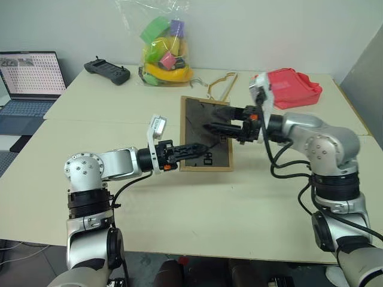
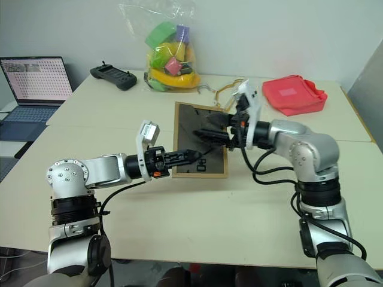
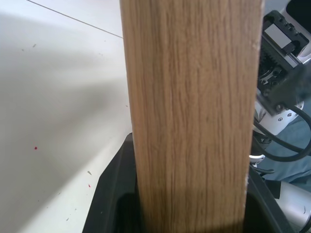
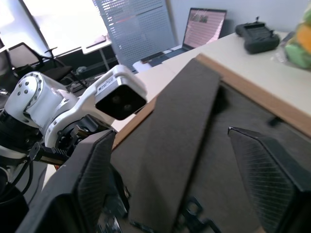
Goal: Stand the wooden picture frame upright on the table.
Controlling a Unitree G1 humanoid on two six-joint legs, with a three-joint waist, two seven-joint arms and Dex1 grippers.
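Left gripper (image 1: 194, 148): you are pinching the lower left edge of the wooden picture frame (image 1: 206, 133) at picture centre; in the left wrist view the fingers are closed on the light-wood rim, probably so the frame stays lifted while the other arm works on its back.

Wooden picture frame: you are holding it raised over the table (image 1: 179, 203), dark back panel facing the camera, so the stand is within reach. I cannot tell whether its lower edge is touching the tabletop.

Fold-out stand (image 4: 170, 145): in the right wrist view it is lying as a dark strip along the back panel, between your right fingers; whether it is swung out yet is hard to say.

Right gripper (image 1: 218, 124): coming in from the right of the picture, its fingers are spread wide at the back panel, gripping nothing; judging by that, you are letting go of the stand.

Wooden clothes hanger (image 1: 222, 84): lying behind the frame, upper centre.

Red pouch (image 1: 290, 86): sitting upper right.

Bag of coloured toys (image 1: 164, 54): sitting top centre.

Black controller (image 1: 106, 72): resting upper left.

Laptop (image 1: 30, 81): standing open at the far left edge.
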